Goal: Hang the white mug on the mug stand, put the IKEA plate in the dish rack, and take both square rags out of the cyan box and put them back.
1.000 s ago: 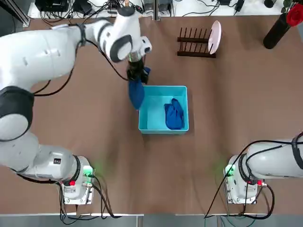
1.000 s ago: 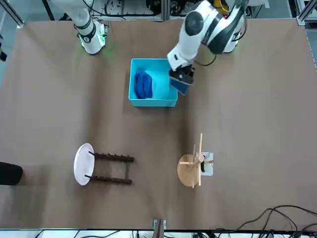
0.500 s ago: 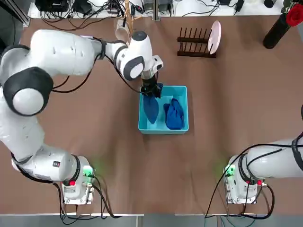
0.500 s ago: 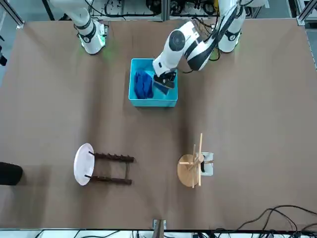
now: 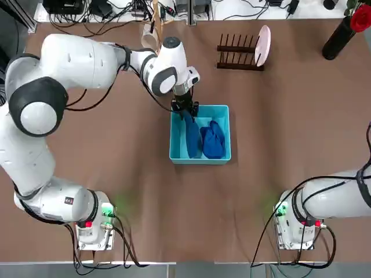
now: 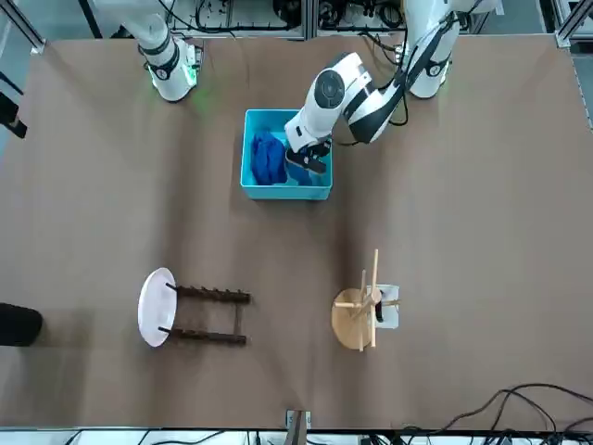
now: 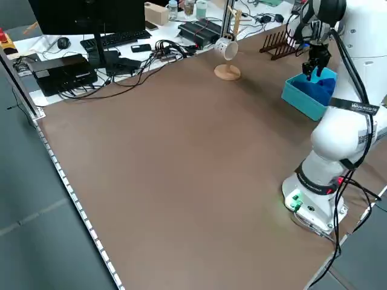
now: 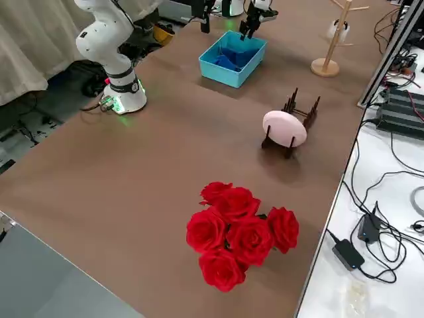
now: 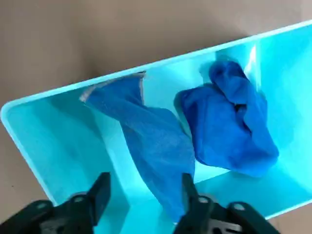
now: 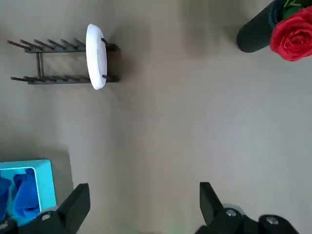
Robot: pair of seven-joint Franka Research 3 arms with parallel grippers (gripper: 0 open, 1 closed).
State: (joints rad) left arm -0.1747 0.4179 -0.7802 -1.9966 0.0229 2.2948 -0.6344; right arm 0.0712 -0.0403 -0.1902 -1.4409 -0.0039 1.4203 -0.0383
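Rags: we count two, both inside the one cyan box point(image 5: 200, 158); left rag point(image 9: 156, 141), right rag point(image 9: 229, 122), near each other.
Left gripper point(image 9: 144, 195): over the box, fingers apart.
Right gripper point(image 10: 146, 200): parked beyond the box, open.
Room: bare tabletop point(image 5: 174, 214) surrounds the box edges.

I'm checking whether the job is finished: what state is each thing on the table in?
White mug: hung on the mug stand
IKEA plate: upright in the dish rack
Square rags: both in the cyan box, crumpled
Left gripper: open, over the box
Right gripper: open, idle
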